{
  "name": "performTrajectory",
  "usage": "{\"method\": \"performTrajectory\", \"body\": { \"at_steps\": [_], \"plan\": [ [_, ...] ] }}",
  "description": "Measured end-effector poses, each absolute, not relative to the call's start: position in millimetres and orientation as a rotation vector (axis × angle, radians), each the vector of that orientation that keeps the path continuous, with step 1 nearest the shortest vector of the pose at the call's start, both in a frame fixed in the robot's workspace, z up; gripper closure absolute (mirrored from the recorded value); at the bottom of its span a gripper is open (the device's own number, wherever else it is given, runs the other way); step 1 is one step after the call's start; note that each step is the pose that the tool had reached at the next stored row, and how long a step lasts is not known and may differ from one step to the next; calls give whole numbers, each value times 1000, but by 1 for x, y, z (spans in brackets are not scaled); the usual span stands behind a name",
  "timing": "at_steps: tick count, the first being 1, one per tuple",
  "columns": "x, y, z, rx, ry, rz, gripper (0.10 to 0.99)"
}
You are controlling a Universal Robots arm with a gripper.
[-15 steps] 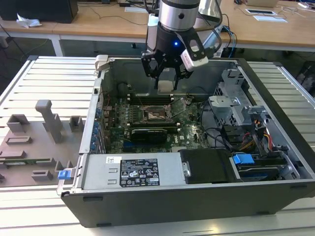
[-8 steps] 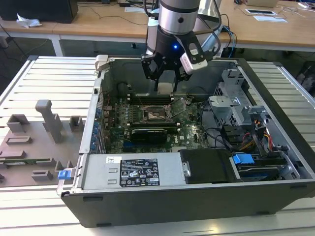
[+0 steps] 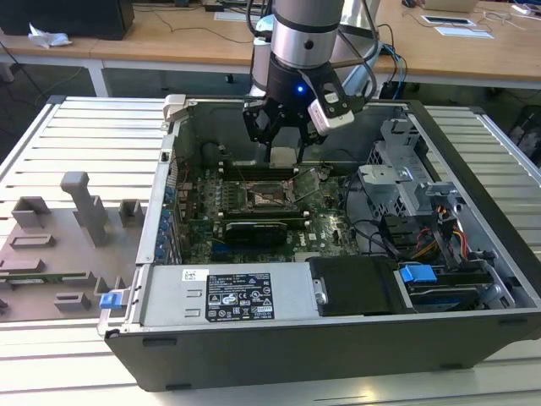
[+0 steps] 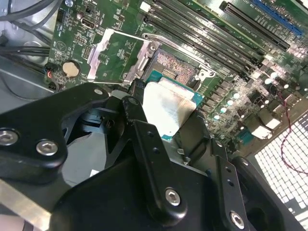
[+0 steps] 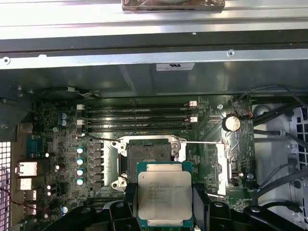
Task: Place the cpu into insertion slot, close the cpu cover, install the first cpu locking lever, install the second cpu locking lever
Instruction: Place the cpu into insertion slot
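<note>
My gripper [image 3: 283,145] hangs inside the open computer case and is shut on the cpu [image 5: 163,196], a flat square chip with a silvery top and a green rim, also seen in the second wrist view [image 4: 168,102]. The chip is held a little above the board, beside and partly over the insertion slot [image 5: 147,155], whose dark pin grid lies bare [image 4: 174,64]. The cpu cover [image 5: 223,166] is swung open to one side of the socket, a silvery frame with a window [image 4: 111,53]. A thin locking lever [image 5: 204,143] stands free along the socket's edge.
Long black memory slots [image 5: 137,115] run just behind the socket. The case's metal wall [image 3: 211,127] and a drive cage with cables [image 3: 406,190] hem in the board. A silver-grey power supply [image 3: 245,296] fills the case front. A grey fixture plate [image 3: 59,245] lies at the exterior view's left.
</note>
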State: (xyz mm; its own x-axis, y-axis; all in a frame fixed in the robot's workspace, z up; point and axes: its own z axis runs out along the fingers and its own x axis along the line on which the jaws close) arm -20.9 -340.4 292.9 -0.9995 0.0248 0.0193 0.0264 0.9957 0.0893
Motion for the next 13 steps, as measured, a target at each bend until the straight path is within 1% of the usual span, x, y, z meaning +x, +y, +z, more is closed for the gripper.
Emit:
{"method": "performTrajectory", "body": {
  "at_steps": [13],
  "plan": [
    [-21, -340, 278, -40, -3120, -140, 545]
  ]
}}
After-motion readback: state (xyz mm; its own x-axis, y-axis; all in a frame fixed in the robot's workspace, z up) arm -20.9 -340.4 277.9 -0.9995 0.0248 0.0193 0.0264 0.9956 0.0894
